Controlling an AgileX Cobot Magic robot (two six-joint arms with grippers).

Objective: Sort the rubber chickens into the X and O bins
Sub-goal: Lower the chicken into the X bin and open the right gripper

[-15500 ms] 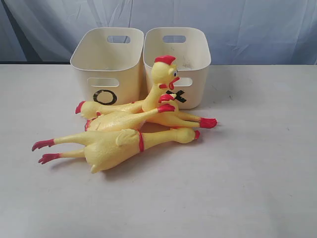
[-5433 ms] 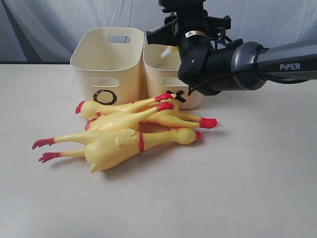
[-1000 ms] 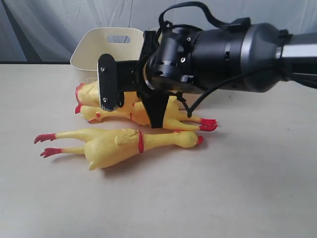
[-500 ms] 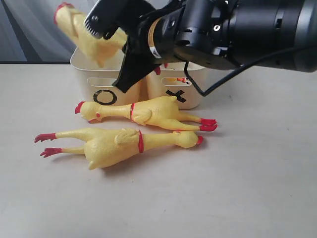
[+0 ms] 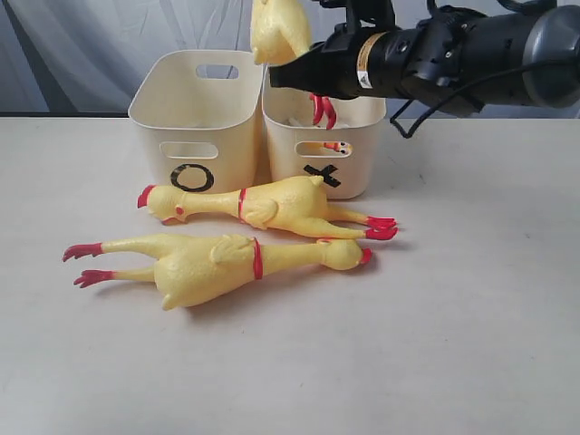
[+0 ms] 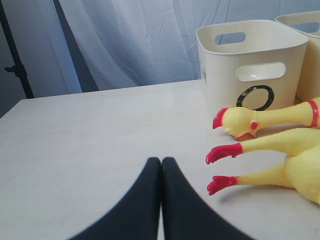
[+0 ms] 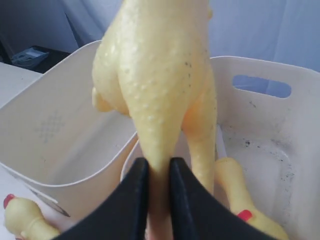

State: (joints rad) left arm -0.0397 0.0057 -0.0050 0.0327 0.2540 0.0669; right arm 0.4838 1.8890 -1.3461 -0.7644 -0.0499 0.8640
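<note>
My right gripper (image 5: 297,74) (image 7: 159,166) is shut on one leg of a yellow rubber chicken (image 5: 279,27) (image 7: 155,65), held in the air over the X bin (image 5: 358,168) (image 7: 280,125). Its red feet (image 5: 319,109) dangle at the bin's rim. Part of another yellow chicken (image 7: 237,192) lies inside the X bin. The O bin (image 5: 154,113) (image 6: 250,50) stands beside it. Two chickens (image 5: 272,204) (image 5: 213,265) lie on the table in front of the bins. My left gripper (image 6: 161,164) is shut on nothing, well above the table, away from the red feet (image 6: 222,152).
The pale table (image 5: 453,317) runs wide in front and to the right of the chickens. A blue-grey curtain (image 5: 72,45) hangs behind the bins. A dark stand (image 6: 12,60) is at the table's far corner.
My right arm has swung right with the chicken, from above the O bin to above the X bin. The two chickens on the table have not moved.
</note>
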